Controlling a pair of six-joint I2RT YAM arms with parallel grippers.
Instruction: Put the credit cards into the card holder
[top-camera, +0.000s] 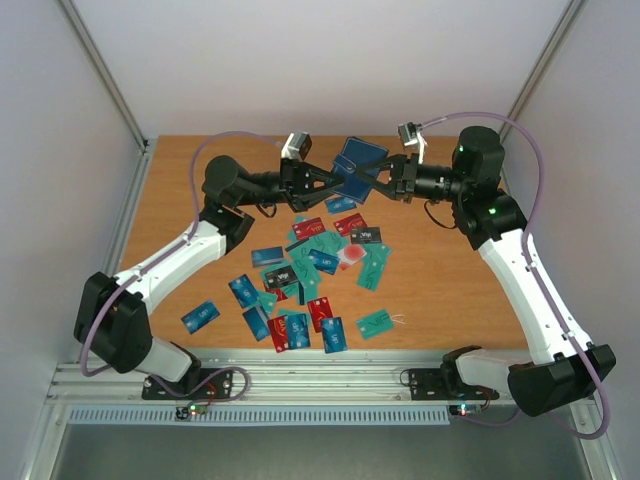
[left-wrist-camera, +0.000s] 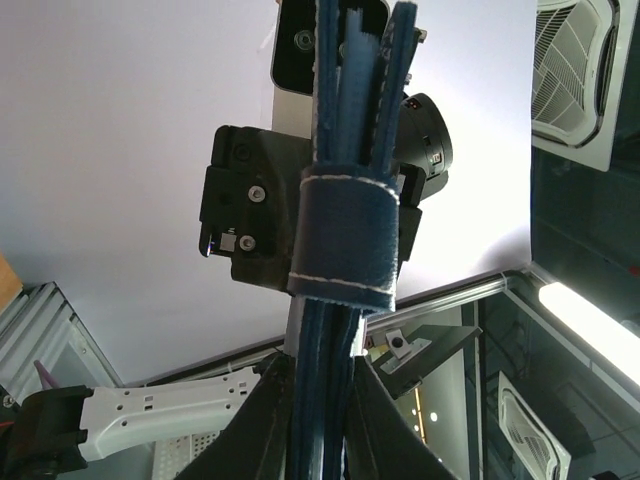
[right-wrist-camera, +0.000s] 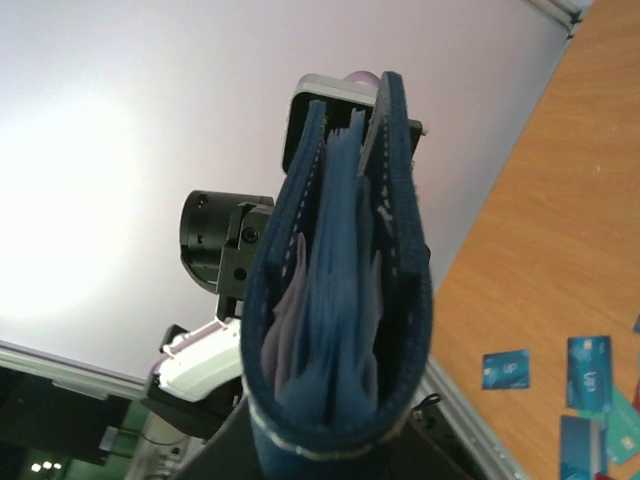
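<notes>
Where the arms meet, top view: card holder (top-camera: 357, 168) is held above the worktop (top-camera: 450, 290) at 12 o'clock, with left claw (top-camera: 338, 185) at its 8 o'clock edge and right claw (top-camera: 383, 175) at its 3 o'clock edge.
Credit cards (top-camera: 310, 270), top view: lie scattered on the wood at centre, toward 6 o'clock from the card holder.
Left wrist view: left claw (left-wrist-camera: 320, 372) is clamped on the lower end of the card holder (left-wrist-camera: 345, 100); a strap (left-wrist-camera: 345, 235) wraps its middle.
Right wrist view: right claw (right-wrist-camera: 330, 440) is pressed onto the folded spine of the card holder (right-wrist-camera: 340, 330); credit cards (right-wrist-camera: 590, 372) lie at 4 o'clock.
</notes>
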